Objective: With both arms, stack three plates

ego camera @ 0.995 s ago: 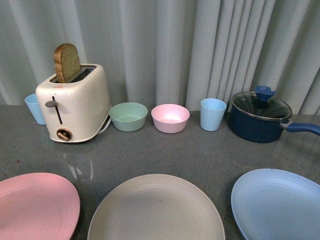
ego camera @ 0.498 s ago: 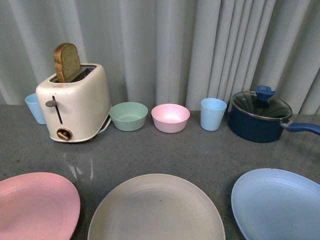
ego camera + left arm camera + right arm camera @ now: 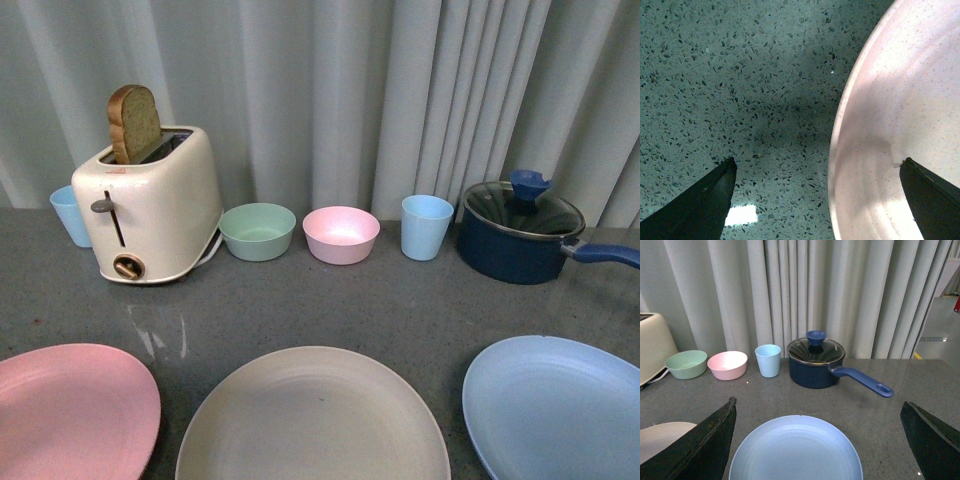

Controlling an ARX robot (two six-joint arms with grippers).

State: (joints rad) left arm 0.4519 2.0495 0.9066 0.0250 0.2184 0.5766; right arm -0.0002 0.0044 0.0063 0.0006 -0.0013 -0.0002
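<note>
Three plates, front view: the pink plate (image 3: 70, 410), beige plate (image 3: 312, 420) and blue plate (image 3: 555, 405) lie flat in a row along the near edge of the counter (image 3: 400, 300). Each is apart from the next and none is stacked.
Plate places: pink toward the near left corner, beige at the middle of the near edge, blue toward the near right corner.
Back edge, front view: a row stands before the curtain (image 3: 350, 100). From left to right it holds the left blue cup (image 3: 68, 215), the toaster (image 3: 150, 205) with a bread slice (image 3: 134, 124) upright in its slot, the green bowl (image 3: 257, 231), the pink bowl (image 3: 341, 235), the right blue cup (image 3: 427, 227) and the dark blue pot (image 3: 520, 235) under a glass lid.
Left wrist view: the left gripper (image 3: 818, 160) has its two black fingers spread wide apart and holds nothing. One finger is over bare counter and the other over the pink plate, whose rim runs between them. Whether either finger touches down cannot be told.
Right wrist view: the right gripper (image 3: 818, 401) also has its fingers wide apart with nothing held. The blue plate lies below and between them.
Right wrist view, surroundings: the beige plate's rim shows beside one finger. The pot, right blue cup and both bowls stand beyond at the back edge.
</note>
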